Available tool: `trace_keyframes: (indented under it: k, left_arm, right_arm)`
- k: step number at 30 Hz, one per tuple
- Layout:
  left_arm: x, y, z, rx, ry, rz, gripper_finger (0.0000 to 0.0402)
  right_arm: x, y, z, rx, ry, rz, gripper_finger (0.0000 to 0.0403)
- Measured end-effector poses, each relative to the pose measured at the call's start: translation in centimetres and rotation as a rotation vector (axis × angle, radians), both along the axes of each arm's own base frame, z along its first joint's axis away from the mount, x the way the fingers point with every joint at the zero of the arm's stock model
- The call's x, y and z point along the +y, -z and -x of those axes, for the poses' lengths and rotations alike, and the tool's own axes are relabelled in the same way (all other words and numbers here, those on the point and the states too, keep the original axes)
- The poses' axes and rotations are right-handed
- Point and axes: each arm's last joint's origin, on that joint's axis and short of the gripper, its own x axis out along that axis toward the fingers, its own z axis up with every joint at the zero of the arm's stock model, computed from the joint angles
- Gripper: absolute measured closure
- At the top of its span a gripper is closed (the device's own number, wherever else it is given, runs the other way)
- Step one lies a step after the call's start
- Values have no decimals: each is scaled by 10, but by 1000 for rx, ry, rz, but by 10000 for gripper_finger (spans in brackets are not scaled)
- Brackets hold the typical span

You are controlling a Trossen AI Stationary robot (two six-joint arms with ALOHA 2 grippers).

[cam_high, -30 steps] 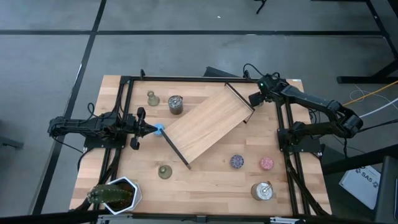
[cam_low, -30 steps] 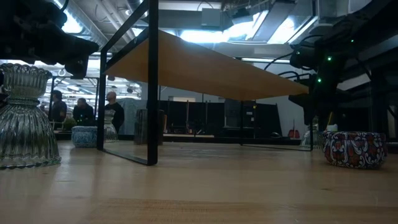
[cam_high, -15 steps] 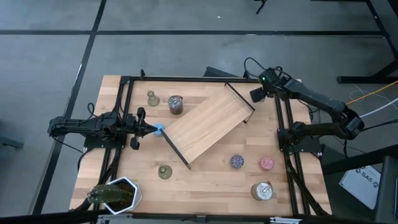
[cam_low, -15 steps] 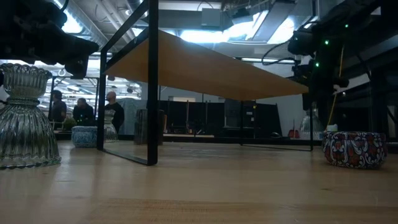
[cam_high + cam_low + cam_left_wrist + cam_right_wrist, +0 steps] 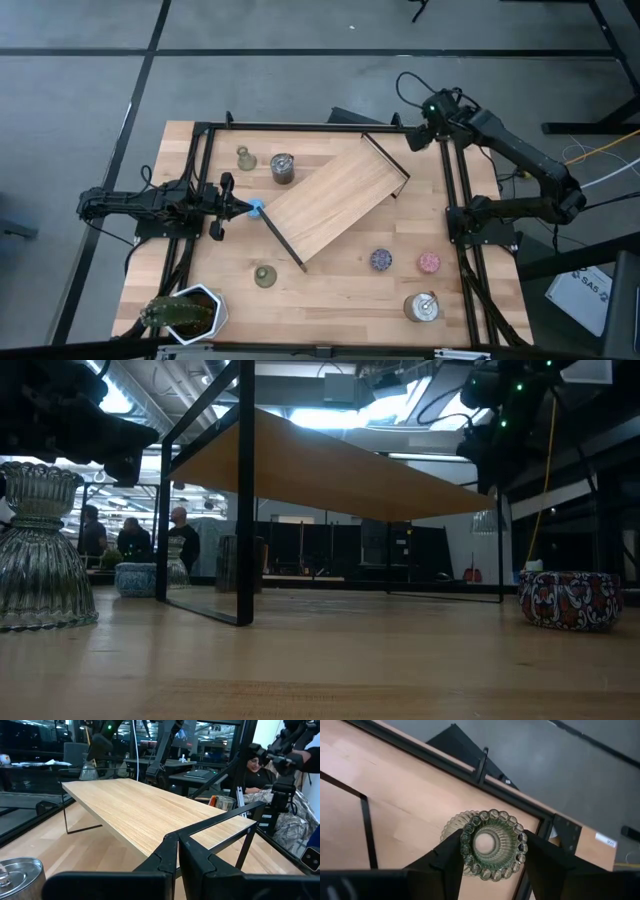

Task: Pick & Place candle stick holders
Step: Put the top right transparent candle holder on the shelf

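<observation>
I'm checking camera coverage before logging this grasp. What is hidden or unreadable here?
- High view: the candle stick holder in the right gripper is hidden under the arm.
- Low view: the left gripper is hard to read; it shows only as a dark shape.
- Left wrist view: silver tin cut by the edge.

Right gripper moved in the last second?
Yes. The right gripper, holding a green ribbed glass candle stick holder, has shifted outward from the tilted wooden shelf toward the table's far edge.
</observation>
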Motion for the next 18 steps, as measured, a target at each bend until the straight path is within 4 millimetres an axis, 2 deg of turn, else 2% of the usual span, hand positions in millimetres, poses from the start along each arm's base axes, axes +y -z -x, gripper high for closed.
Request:
trace_keyframes:
  k: [9,18]
  left_arm:
    - [0,0,0,0,0,0,391]
    - [0,0,0,0,0,0,391]
  right_arm:
    - [12,-34,-13,-18,-145,63,224]
    - [27,-63,-24,-105,-274,100,224]
